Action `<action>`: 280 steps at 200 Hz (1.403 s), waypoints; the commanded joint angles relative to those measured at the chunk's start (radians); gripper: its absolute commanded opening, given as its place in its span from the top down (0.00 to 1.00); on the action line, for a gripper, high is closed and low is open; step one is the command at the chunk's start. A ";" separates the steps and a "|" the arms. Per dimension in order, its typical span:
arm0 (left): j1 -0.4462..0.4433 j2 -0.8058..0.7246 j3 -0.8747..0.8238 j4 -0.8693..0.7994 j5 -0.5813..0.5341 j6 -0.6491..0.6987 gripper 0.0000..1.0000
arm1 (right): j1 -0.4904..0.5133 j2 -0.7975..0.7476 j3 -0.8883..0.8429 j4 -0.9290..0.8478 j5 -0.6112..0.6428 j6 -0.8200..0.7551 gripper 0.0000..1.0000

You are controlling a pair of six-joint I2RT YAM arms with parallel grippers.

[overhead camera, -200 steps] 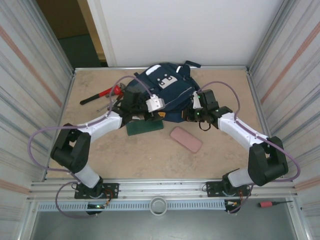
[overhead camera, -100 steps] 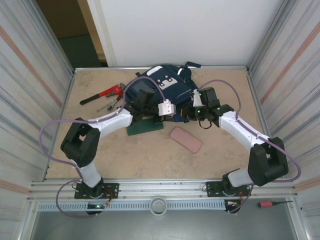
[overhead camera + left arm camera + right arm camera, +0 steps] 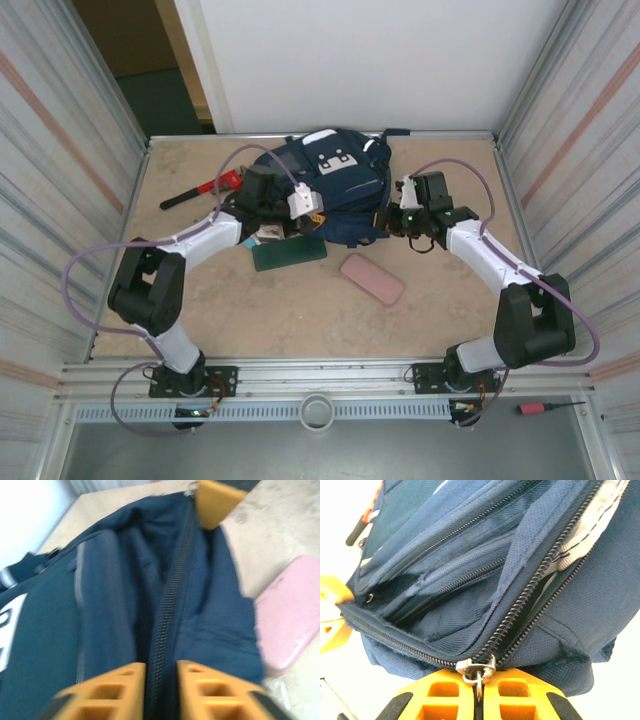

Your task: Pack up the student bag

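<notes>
Clearly the student bag (image 3: 338, 183) is limp; my right tool (image 3: 477, 694) pinches its zipper pull (image 3: 476, 670); whether my left tool (image 3: 161, 674) grips, I cannot tell.

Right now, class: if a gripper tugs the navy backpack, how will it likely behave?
The navy backpack probably flops: its fabric folds and sags around the open zipper. It likely drags rather than rolls, lying flat on the table.
</notes>
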 commanded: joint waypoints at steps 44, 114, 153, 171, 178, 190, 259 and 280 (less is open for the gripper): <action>-0.122 -0.104 0.039 -0.094 -0.095 0.009 0.40 | 0.125 -0.029 0.114 0.025 0.017 0.037 1.00; -0.144 0.061 0.201 -0.260 -0.088 0.036 0.73 | 0.157 -0.043 0.119 0.029 -0.006 0.049 1.00; -0.050 0.034 0.188 -0.266 0.034 0.019 1.00 | 0.013 -0.042 0.056 0.002 -0.063 0.038 1.00; -0.007 -0.007 0.130 -0.196 0.091 0.019 1.00 | -0.062 -0.021 0.037 -0.012 -0.089 0.040 1.00; 0.009 -0.021 0.103 -0.161 0.108 0.018 1.00 | -0.086 -0.010 0.033 -0.012 -0.096 0.044 1.00; 0.032 -0.037 0.071 -0.118 0.128 0.018 1.00 | -0.118 0.006 0.031 -0.013 -0.106 0.053 1.00; 0.054 -0.057 0.064 -0.125 0.082 -0.039 0.72 | -0.009 0.026 0.092 0.009 -0.097 0.050 1.00; -0.007 -0.069 0.085 -0.142 0.036 -0.035 0.54 | 0.024 0.018 0.123 0.010 -0.088 0.057 1.00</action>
